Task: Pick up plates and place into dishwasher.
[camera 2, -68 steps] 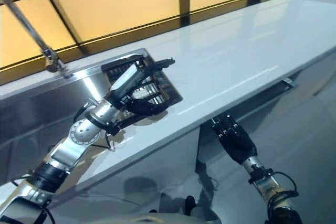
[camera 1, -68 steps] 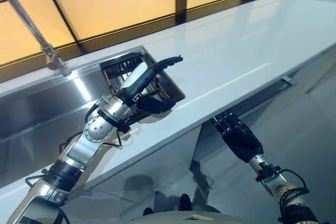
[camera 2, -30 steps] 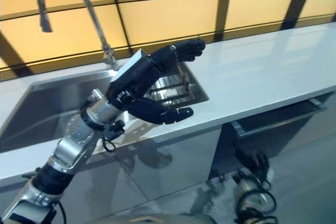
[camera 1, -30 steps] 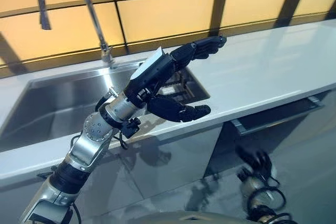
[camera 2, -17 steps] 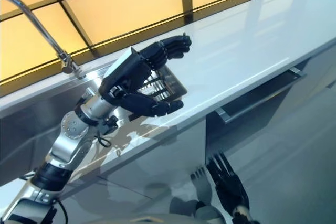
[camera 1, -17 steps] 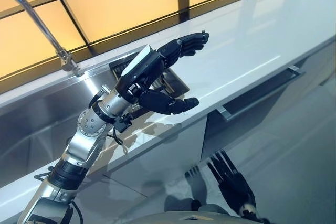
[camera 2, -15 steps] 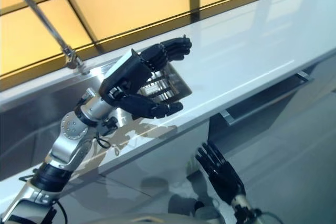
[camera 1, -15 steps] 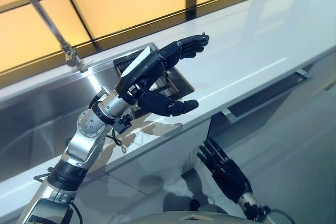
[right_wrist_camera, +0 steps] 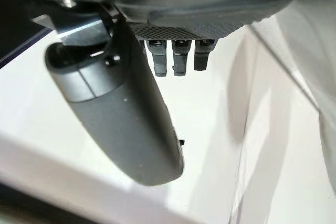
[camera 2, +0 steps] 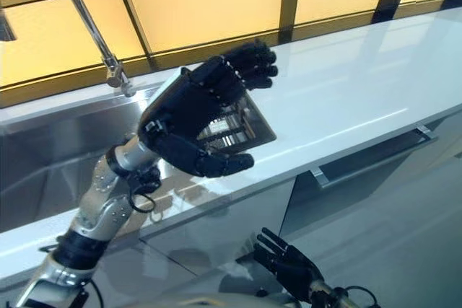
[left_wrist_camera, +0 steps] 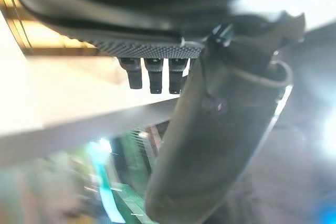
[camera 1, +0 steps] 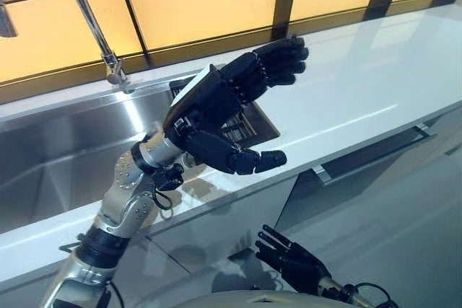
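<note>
My left hand (camera 1: 206, 110) is raised above the front edge of the white counter (camera 1: 346, 84), at the sink's right end. It is open, fingers (camera 1: 278, 63) slightly bent at the tips and thumb (camera 1: 245, 158) stretched out, with nothing in it. Behind it a dark wire dish rack (camera 1: 254, 117) sits in the right corner of the steel sink (camera 1: 58, 156); what the rack holds is hidden by the hand. My right hand (camera 1: 292, 265) hangs low in front of the cabinets, open with fingers spread and empty. Its thumb (right_wrist_camera: 118, 114) juts out over a white surface.
A tall curved faucet (camera 1: 90, 12) stands behind the sink. Under the counter to the right is a dark front panel with a long bar handle (camera 1: 375, 153). The counter stretches away to the right. Amber window panes run along the back.
The camera has swung, shifting the whole scene. My left hand has risen and moved, still open by the rack, its palm turned a good way. My right hand has dropped from the counter's edge to low before the cabinets.
</note>
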Controlling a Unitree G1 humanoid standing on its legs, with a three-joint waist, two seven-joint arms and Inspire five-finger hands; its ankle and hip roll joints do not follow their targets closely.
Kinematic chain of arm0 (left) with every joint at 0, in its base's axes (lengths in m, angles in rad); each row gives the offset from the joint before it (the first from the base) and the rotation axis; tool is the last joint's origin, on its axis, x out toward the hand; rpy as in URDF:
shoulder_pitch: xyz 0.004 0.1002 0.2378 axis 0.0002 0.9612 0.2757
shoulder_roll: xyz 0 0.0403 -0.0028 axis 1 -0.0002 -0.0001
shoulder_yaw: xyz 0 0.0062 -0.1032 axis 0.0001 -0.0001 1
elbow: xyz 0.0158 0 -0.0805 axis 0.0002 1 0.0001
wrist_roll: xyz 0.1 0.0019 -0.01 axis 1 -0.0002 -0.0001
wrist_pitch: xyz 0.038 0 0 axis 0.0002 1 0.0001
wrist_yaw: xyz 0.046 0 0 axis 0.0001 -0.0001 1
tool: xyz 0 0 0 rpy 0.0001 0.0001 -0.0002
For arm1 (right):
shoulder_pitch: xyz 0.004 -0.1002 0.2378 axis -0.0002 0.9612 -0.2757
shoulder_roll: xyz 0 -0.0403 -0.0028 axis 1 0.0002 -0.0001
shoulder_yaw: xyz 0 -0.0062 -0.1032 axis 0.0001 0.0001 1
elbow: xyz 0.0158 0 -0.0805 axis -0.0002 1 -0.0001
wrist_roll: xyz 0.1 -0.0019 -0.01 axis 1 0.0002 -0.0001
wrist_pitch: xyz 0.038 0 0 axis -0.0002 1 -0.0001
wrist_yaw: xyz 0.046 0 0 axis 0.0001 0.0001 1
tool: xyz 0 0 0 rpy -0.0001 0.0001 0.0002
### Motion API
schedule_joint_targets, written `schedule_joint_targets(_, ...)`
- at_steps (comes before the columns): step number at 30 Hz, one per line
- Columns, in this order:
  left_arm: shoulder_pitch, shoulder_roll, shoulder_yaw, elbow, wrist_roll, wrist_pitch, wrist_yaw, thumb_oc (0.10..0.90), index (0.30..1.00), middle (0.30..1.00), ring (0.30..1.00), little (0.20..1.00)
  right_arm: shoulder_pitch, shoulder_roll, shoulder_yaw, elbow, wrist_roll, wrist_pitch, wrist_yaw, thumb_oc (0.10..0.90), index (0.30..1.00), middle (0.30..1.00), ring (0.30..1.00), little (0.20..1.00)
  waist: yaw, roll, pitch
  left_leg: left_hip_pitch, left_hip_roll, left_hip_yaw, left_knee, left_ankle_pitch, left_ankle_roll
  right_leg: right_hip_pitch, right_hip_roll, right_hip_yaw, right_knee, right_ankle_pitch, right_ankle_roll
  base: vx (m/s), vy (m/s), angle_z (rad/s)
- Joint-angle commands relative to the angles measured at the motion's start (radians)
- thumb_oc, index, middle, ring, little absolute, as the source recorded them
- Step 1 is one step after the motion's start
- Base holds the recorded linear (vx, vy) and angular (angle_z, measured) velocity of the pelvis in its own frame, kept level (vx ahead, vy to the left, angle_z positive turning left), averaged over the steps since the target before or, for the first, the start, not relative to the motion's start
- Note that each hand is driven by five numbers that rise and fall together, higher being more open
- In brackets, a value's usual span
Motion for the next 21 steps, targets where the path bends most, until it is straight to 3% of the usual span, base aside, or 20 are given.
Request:
schedule_joint_targets(1, -0.078, -0.041, 0.028, -0.054, -0.211, 0.090, -0.051, 0.800, 0.900, 0.900, 0.900, 0.900, -0.048, 0.024, 0.025, 0.110, -0.047, 0.002, 0.018, 0.800, 0.900, 0.900, 0.900, 0.900, 0.025, -0.033, -0.049, 0.010, -0.042, 0.000, 0.001, -0.078, 0.072, 0.011, 0.016, 0.017, 0.004, -0.048, 0.009, -0.05, -0.114, 0.14)
schedule_joint_targets(4, -0.078, -0.063, 0.023, -0.047, -0.280, 0.157, -0.086, 0.800, 0.900, 0.900, 0.900, 0.900, -0.075, 0.024, 0.021, 0.174, -0.046, 0.007, 0.007, 0.800, 0.900, 0.900, 0.900, 0.900, 0.036, -0.030, -0.046, -0.014, -0.047, -0.020, 0.001, -0.066, 0.067, 0.003, 0.013, -0.007, 0.004, -0.042, 0.012, -0.10, -0.042, 0.24)
schedule_joint_targets(8, -0.103, -0.098, -0.001, -0.045, -0.366, 0.238, -0.123, 0.800, 0.900, 0.900, 0.900, 0.900, -0.118, 0.013, -0.005, 0.221, -0.052, 0.027, -0.030, 0.800, 0.900, 0.900, 0.900, 0.900, 0.033, -0.025, -0.035, 0.001, -0.054, 0.057, 0.005, -0.054, 0.053, -0.010, 0.003, -0.036, 0.004, -0.036, 0.020, -0.15, 0.075, 0.37)
schedule_joint_targets(9, -0.109, -0.109, -0.006, -0.049, -0.403, 0.281, -0.131, 0.800, 0.900, 0.900, 0.900, 0.900, -0.130, 0.008, -0.004, 0.227, -0.050, 0.030, -0.038, 0.800, 0.900, 0.900, 0.900, 0.900, 0.034, -0.031, -0.026, -0.022, -0.058, 0.076, 0.087, -0.075, 0.049, -0.010, -0.005, -0.030, 0.004, -0.032, 0.017, -0.27, 0.137, 0.23)
schedule_joint_targets(10, -0.130, -0.154, -0.031, -0.036, -0.482, 0.377, -0.147, 0.800, 0.900, 0.900, 0.900, 0.900, -0.161, 0.000, -0.009, 0.262, -0.046, 0.027, -0.044, 0.800, 0.900, 0.900, 0.900, 0.900, 0.039, -0.041, -0.002, -0.095, -0.059, 0.085, 0.321, -0.073, 0.035, -0.009, -0.013, -0.028, 0.004, -0.017, 0.009, -0.24, 0.122, 0.17)
schedule_joint_targets(11, -0.130, -0.154, -0.031, -0.036, -0.482, 0.377, -0.147, 0.800, 0.900, 0.900, 0.900, 0.900, -0.161, 0.000, -0.009, 0.262, -0.046, 0.027, -0.044, 0.800, 0.900, 0.900, 0.900, 0.900, 0.039, -0.041, -0.002, -0.095, -0.059, 0.085, 0.321, -0.073, 0.035, -0.009, -0.013, -0.028, 0.004, -0.017, 0.009, -0.26, 0.135, 0.05)
schedule_joint_targets(13, -0.144, -0.209, -0.060, -0.012, -0.578, 0.460, -0.106, 0.800, 0.900, 0.900, 0.900, 0.900, -0.189, -0.004, -0.015, 0.295, -0.047, 0.026, -0.041, 0.800, 0.900, 0.900, 0.900, 0.900, 0.037, -0.035, 0.013, -0.123, -0.070, 0.057, 0.407, -0.078, 0.038, -0.019, -0.008, -0.015, 0.004, 0.006, 0.011, -0.21, 0.159, -0.02)
schedule_joint_targets(15, -0.150, -0.237, -0.065, 0.016, -0.610, 0.507, -0.089, 0.800, 0.900, 0.900, 0.900, 0.900, -0.206, -0.006, -0.020, 0.327, -0.060, 0.024, -0.034, 0.800, 0.900, 0.900, 0.900, 0.900, 0.033, -0.030, 0.015, -0.102, -0.083, 0.047, 0.353, -0.095, 0.047, -0.030, -0.006, -0.003, 0.004, 0.018, 0.018, -0.19, 0.219, -0.07)
schedule_joint_targets(16, -0.149, -0.272, -0.077, 0.056, -0.656, 0.569, -0.062, 0.800, 0.900, 0.900, 0.900, 0.900, -0.235, -0.014, -0.035, 0.376, -0.088, 0.023, -0.015, 0.800, 0.900, 0.900, 0.900, 0.900, 0.023, -0.018, 0.012, -0.046, -0.094, 0.048, 0.225, -0.131, 0.067, -0.052, -0.002, 0.015, 0.004, 0.031, 0.030, -0.25, 0.340, -0.18)
schedule_joint_targets(18, -0.134, -0.316, -0.097, 0.100, -0.741, 0.695, 0.031, 0.800, 0.900, 0.900, 0.900, 0.900, -0.265, -0.018, -0.057, 0.432, -0.117, 0.035, -0.014, 0.800, 0.900, 0.900, 0.900, 0.900, 0.020, 0.000, 0.006, 0.016, -0.113, 0.031, 0.069, -0.152, 0.091, -0.096, 0.004, 0.024, 0.004, 0.054, 0.054, -0.35, 0.408, -0.13)
schedule_joint_targets(21, -0.100, -0.342, -0.124, 0.180, -0.733, 0.797, 0.073, 0.800, 0.900, 0.900, 0.900, 0.900, -0.279, -0.008, -0.065, 0.454, -0.167, 0.040, -0.004, 0.800, 0.900, 0.900, 0.900, 0.900, 0.030, 0.009, 0.012, 0.023, -0.137, 0.003, 0.001, -0.140, 0.114, -0.153, -0.002, 0.012, 0.004, 0.091, 0.088, -0.35, 0.303, 0.01)
